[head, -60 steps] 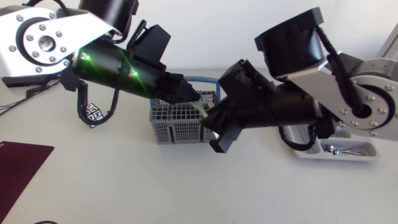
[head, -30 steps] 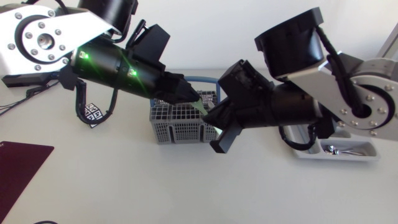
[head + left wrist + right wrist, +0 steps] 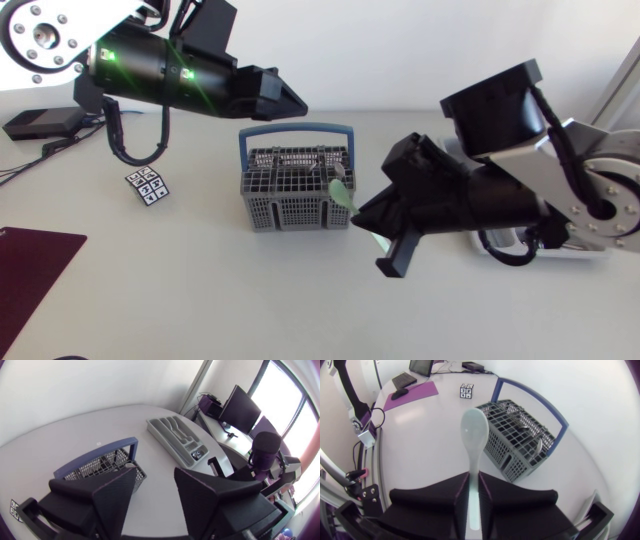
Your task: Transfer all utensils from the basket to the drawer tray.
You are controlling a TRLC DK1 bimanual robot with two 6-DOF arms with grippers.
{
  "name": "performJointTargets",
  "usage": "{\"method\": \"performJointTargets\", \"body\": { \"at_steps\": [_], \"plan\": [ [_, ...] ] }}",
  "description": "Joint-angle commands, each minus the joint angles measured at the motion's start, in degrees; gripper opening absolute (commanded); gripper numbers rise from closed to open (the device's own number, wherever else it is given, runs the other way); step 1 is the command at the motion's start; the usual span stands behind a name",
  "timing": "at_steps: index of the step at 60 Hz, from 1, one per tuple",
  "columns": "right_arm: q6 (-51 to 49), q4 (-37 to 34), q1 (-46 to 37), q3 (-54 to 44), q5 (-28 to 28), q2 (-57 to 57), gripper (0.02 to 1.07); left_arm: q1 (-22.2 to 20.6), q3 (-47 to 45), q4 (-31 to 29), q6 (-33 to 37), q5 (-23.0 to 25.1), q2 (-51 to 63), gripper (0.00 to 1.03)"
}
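Two arms are working over the white table (image 3: 200, 300). The right arm (image 3: 480, 190) is holding one pale green plastic spoon (image 3: 472, 440): its jaws are pinching the handle narrowly from both sides, and the spoon's bowl is sticking out ahead of them. In the head view the bowl is hanging just beside the right end of the one grey slotted plastic basket with a blue hoop handle (image 3: 295, 195). At least two metal utensils (image 3: 537, 444) are still standing in the basket's compartments.

The left arm (image 3: 170, 80) is hovering above and behind the basket's left side, its jaws spread wide and gripping nothing.

One light grey compartmented drawer tray (image 3: 177, 440) is lying well apart from the basket, with several metal utensils (image 3: 198, 452) resting in an end compartment.

One small black-and-white patterned cube and one dark purple mat (image 3: 35, 255) are lying on the table's left part.
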Motion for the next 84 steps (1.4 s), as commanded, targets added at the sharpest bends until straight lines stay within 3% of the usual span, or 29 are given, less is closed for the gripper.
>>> {"method": "performJointTargets", "body": {
  "at_steps": [1,12,19,41,68,84],
  "plan": [
    [-3.7,-1.5,-3.8,-2.3,-2.7,-1.6,0.07,0.3,-0.2,1.7,-0.8,-1.5,-0.2,0.57],
    [-14.8,-6.6,-15.2,-5.1,-9.6,-2.7,0.07,-3.6,-2.8,4.7,2.2,-11.1,0.7,0.57],
    [-24.8,-11.2,-23.2,-6.0,-12.9,-2.5,0.07,-5.5,-3.2,4.7,3.9,-14.4,2.4,0.57],
    [-59.3,-21.0,-46.3,-5.8,-15.4,4.0,0.07,-12.3,-5.2,7.3,10.4,-28.0,8.2,0.57],
    [-85.4,-24.4,-67.4,8.5,-14.5,22.2,0.07,-13.1,-6.6,10.1,12.1,-32.2,9.9,0.57],
    [-92.4,-23.6,-72.8,19.2,-8.7,33.3,0.08,-13.5,-6.5,10.5,12.7,-33.7,11.1,0.57]
  ]
}}
